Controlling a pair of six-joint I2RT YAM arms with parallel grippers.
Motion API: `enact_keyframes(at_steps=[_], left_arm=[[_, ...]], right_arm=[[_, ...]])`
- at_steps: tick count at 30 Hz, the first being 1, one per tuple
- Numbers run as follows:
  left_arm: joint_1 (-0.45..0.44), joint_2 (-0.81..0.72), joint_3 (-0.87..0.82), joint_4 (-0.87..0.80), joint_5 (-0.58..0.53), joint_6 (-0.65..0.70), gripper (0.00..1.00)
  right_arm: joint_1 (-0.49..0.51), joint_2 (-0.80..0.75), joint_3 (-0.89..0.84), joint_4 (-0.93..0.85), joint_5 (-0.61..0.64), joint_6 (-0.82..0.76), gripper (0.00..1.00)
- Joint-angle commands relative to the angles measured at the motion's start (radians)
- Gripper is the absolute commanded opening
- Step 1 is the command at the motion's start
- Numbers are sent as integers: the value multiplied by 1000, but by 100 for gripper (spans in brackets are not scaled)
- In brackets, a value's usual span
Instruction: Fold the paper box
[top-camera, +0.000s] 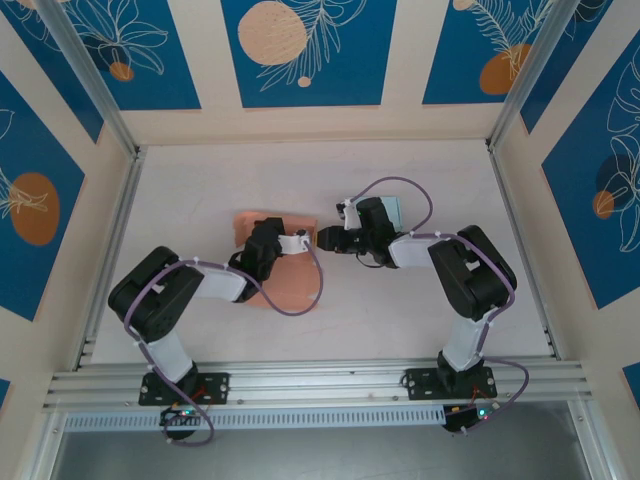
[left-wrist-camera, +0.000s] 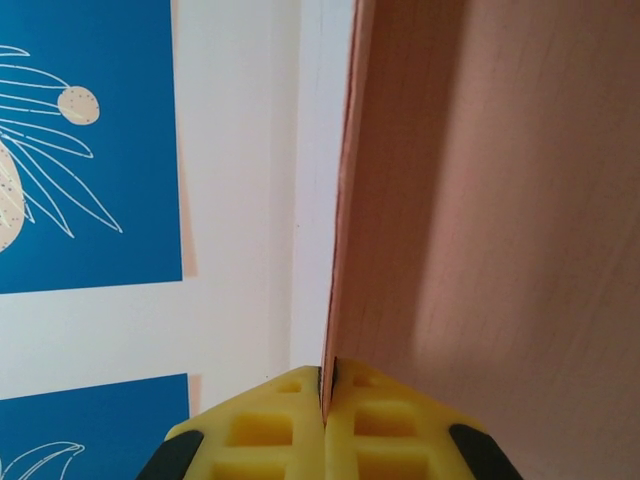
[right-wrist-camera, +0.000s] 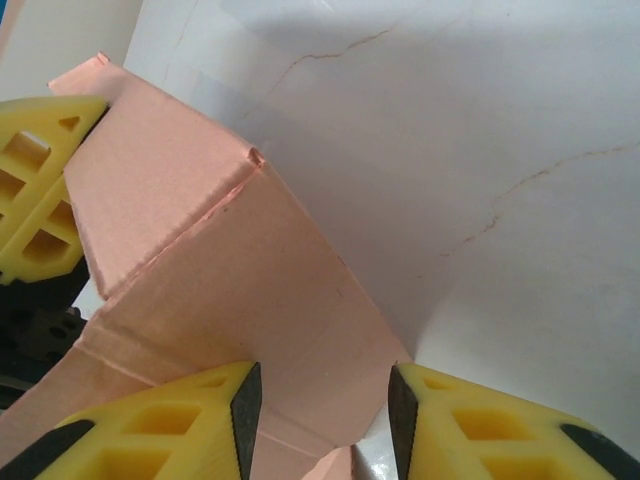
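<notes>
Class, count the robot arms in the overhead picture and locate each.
2. The left arm stands near-left, its end effector shut on the paper box; the right arm stands near-right, reaching the box's right edge.

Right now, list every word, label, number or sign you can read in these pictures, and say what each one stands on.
None: nothing here can be read as text.
paper box: plain pink card, no print.
wall panels: blue with drawn leaves and orange circles, no letters.
left hand and right hand: yellow fingers, unmarked.
arm bases: small lights, no legible label.
</notes>
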Motion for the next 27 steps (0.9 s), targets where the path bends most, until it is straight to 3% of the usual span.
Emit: enact_keyframes(at_steps=[1, 17, 27], left_arm=[[10, -13, 10, -35, 49, -22, 0], [34, -65, 14, -92, 97, -51, 0], [39, -69, 25, -113, 108, -58, 0]], right_arm=[[33, 1, -18, 40, -12, -31, 46], [49, -100, -121, 89, 38, -2, 53], [48, -113, -142, 164, -13, 16, 61]])
